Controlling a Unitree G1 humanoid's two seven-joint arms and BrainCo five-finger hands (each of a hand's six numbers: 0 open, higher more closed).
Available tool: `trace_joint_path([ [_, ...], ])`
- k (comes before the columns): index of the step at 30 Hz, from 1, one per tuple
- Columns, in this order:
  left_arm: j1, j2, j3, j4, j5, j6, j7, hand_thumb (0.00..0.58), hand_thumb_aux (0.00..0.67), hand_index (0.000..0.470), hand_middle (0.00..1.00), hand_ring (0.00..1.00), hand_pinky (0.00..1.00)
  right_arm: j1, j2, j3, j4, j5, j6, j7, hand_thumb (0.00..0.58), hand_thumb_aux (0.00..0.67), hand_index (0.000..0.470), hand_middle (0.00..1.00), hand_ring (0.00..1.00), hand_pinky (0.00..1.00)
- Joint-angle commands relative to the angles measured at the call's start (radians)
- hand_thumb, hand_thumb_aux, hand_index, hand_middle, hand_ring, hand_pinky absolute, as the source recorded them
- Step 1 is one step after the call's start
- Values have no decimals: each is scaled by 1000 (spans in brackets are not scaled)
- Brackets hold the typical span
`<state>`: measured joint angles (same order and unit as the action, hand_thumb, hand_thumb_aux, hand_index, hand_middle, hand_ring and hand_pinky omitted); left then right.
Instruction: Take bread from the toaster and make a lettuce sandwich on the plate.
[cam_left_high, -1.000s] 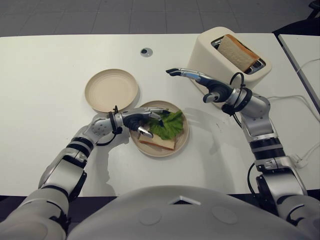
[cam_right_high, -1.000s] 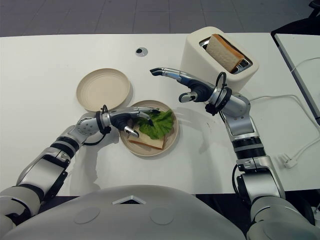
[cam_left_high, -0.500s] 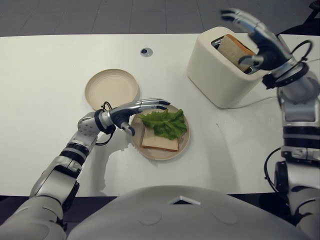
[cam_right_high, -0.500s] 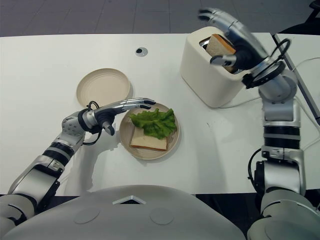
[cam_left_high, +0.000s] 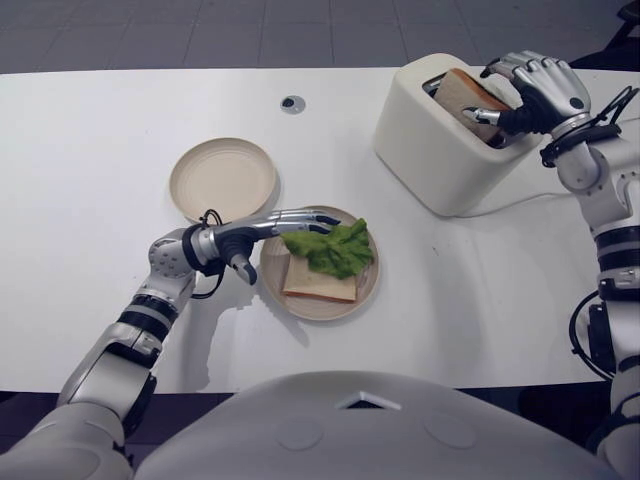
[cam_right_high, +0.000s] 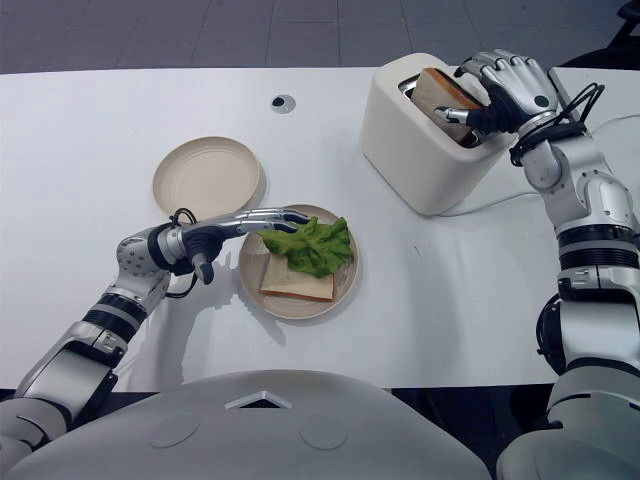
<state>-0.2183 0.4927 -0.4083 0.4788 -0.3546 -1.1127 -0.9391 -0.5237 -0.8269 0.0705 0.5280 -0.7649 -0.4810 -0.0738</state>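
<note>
A cream toaster stands at the back right with a bread slice sticking up from its slot. My right hand is curled over the slice's right end, thumb on its near face. In the middle sits a beige plate holding another bread slice with a green lettuce leaf lying on its far part. My left hand is open and flat at the plate's left rim, its fingertips stretched out to the edge of the lettuce, holding nothing.
A second, bare beige plate lies just behind and left of the sandwich plate. A small round grommet is set in the table at the back. A white cable runs right from the toaster.
My right hand swung from the table's middle up to the toaster and has now curled onto the bread slice. My left hand stayed open and rose.
</note>
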Motion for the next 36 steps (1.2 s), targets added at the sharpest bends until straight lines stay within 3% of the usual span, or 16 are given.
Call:
trace_joint_path([
  [1,2,-11,29,7,-5,15,-19,0,0,0,0,0,0,11,-15,-7,-29,78,-39,21,580,670,470,953,953,953],
  [2,1,-15,37,7,-7,17,-20,0,0,0,0,0,0,7,-19,-21,-36,90,-40,4,580,670,470,1000,1000,1000],
  [6,-13,-37,87,12,-19,19,-4,0,0,0,0,0,0,-6,5,-98,-94,208,-84,-50,580,670,470,1000,1000,1000],
  [9,-49,-77,166,28,-33,24,50,0,0,0,0,0,0,6,43,-175,-183,427,-164,-18,580,670,470,1000,1000,1000],
  [11,-69,-99,213,30,-61,27,74,0,0,0,0,0,0,34,54,-184,-267,610,-182,87,580,670,470,1000,1000,1000],
  [16,-68,-124,302,-60,-250,82,41,0,0,0,0,0,0,144,78,-86,-381,951,-6,460,580,670,470,1000,1000,1000],
  [20,37,-104,329,-327,-540,252,-147,0,0,0,0,0,0,204,93,-7,-387,1022,69,689,580,670,470,1000,1000,1000],
  [23,96,-107,356,-434,-641,356,-279,0,0,0,0,0,0,230,153,60,-398,1029,113,784,580,670,470,1000,1000,1000],
  [27,110,-133,339,-384,-518,370,-384,0,0,0,0,0,0,264,276,169,-409,1004,184,840,580,670,470,1000,1000,1000],
  [31,88,-171,305,-238,-306,311,-419,0,0,0,0,0,0,245,394,219,-283,954,202,848,580,670,470,1000,1000,1000],
  [36,69,-178,271,-88,-123,236,-426,0,0,0,0,0,0,264,440,248,-270,916,203,879,580,670,470,1000,1000,1000],
])
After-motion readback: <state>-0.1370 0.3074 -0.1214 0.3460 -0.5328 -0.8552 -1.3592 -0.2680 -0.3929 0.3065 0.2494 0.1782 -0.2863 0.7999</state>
